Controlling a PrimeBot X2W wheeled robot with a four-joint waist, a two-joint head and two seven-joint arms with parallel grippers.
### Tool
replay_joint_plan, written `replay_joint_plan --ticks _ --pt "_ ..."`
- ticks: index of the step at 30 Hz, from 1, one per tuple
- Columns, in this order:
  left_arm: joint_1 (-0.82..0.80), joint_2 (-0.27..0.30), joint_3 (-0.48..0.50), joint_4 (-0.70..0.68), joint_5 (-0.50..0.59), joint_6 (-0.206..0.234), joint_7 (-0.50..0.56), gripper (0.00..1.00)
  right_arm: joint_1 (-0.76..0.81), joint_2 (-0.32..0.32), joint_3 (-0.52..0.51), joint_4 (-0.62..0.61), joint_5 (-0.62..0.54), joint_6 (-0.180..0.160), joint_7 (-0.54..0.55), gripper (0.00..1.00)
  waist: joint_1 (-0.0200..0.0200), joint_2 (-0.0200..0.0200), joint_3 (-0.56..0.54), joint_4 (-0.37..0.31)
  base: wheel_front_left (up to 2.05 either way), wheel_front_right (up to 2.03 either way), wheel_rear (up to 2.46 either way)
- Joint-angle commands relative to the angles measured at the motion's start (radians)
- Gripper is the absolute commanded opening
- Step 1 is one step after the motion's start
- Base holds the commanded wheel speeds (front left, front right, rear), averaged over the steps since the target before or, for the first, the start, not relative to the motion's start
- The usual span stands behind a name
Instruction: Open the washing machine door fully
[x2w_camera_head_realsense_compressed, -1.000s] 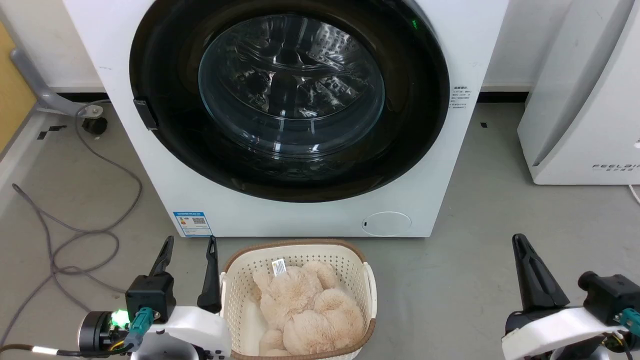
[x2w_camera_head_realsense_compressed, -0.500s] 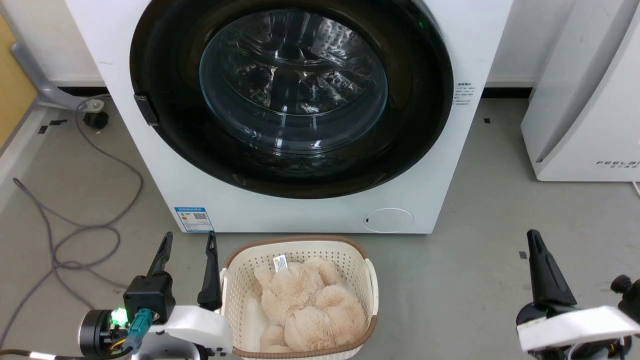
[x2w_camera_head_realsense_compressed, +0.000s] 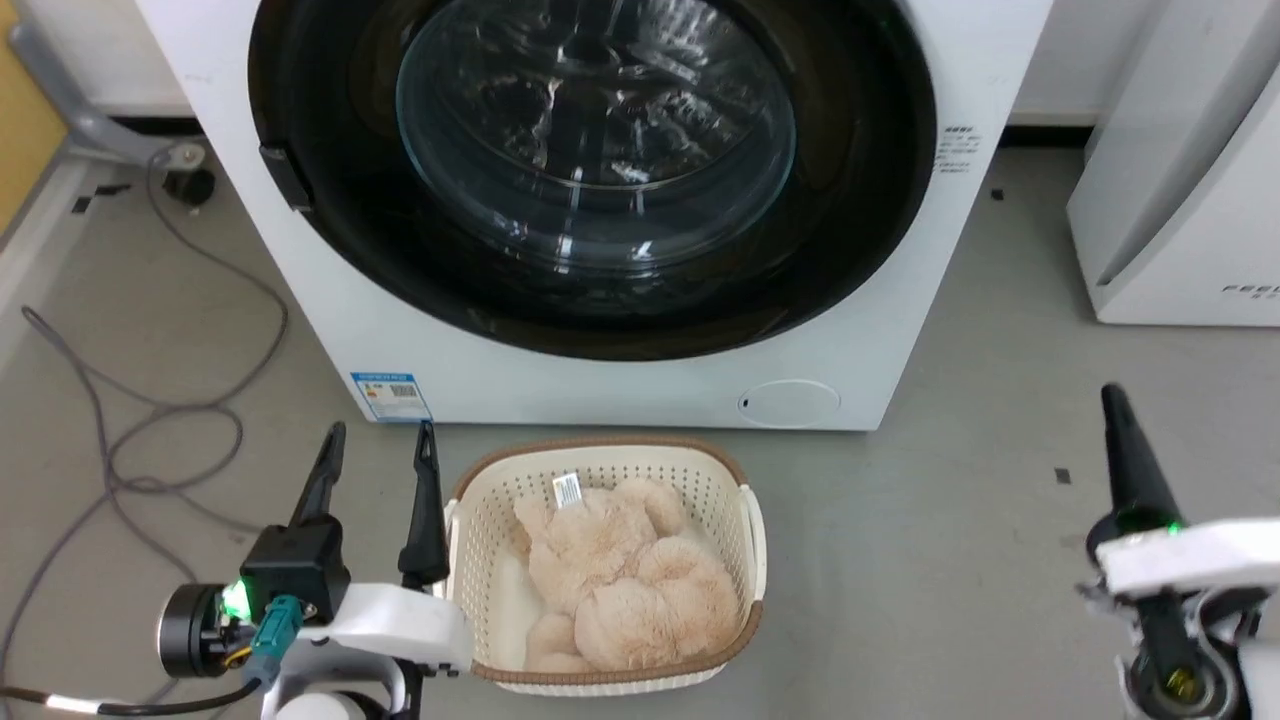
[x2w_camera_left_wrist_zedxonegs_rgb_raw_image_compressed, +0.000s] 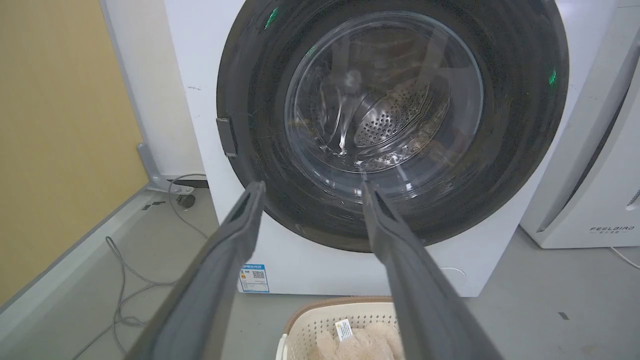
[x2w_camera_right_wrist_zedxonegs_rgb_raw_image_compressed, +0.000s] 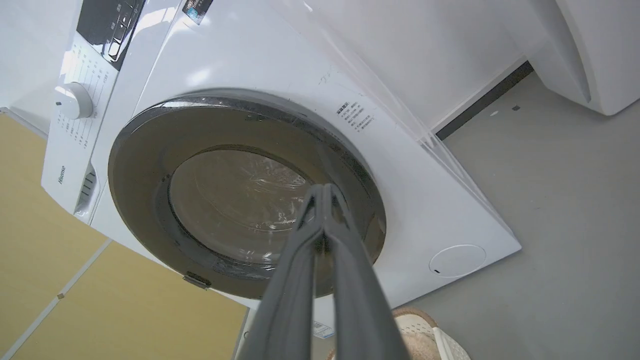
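Black gloss and clear glass up top: the washing machine door (x2w_camera_head_realsense_compressed: 590, 170) sits closed, flush against the front of the washing machine (x2w_camera_head_realsense_compressed: 330, 330), its bulging bowl showing the steel drum behind. Down at lower left, the left tool (x2w_camera_head_realsense_compressed: 382, 430) is released, its two dark fingers spread wide with nothing between them, pointing up at the door's lower left rim and well apart from it. Along that arm's own view, the left tool (x2w_camera_left_wrist_zedxonegs_rgb_raw_image_compressed: 311, 182) frames the bottom of the glass, with the small dark catch (x2w_camera_left_wrist_zedxonegs_rgb_raw_image_compressed: 227, 136) on the door's left edge off to one side. Over at lower right, the right tool (x2w_camera_head_realsense_compressed: 1112, 395) is clenched, fingers pressed together on nothing, standing out past the machine's right side and clear of the door. From its wrist, the right tool (x2w_camera_right_wrist_zedxonegs_rgb_raw_image_compressed: 322, 187) lines its joined tips up over the lower part of the glass, no contact.

Now the count: one door, one machine, two tools. One blue label (x2w_camera_head_realsense_compressed: 390, 395) and one small round white flap (x2w_camera_head_realsense_compressed: 790, 403) sit low on the machine's front. One cream basket (x2w_camera_head_realsense_compressed: 755, 530) rests on the grey floor (x2w_camera_head_realsense_compressed: 950, 520) just beside the left tool, with one beige plush toy (x2w_camera_head_realsense_compressed: 620, 580) inside. One other white appliance (x2w_camera_head_realsense_compressed: 1170, 200) stands at the right.
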Motion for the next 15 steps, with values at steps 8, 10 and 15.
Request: replay_joint_plan --ticks 8,10,15 --pt "-0.051 0.001 -0.009 -0.019 -0.015 0.018 -0.025 1.00 -0.163 -0.049 -0.055 0.111 0.142 0.001 0.034 0.00 -0.0001 0.0000 0.054 0.027 0.00 0.00 0.00" --pt "-0.063 0.001 -0.010 -0.025 -0.019 0.021 -0.031 1.00 -0.223 -0.069 -0.068 0.154 0.180 0.001 0.040 0.00 -0.0001 0.0000 0.073 0.034 0.00 0.00 0.00" --pt "-0.080 0.001 -0.006 -0.039 -0.024 0.028 -0.041 1.00 -0.340 -0.095 -0.072 0.222 0.229 0.001 0.042 0.00 -0.0001 0.0000 0.112 0.043 0.00 0.00 0.00"
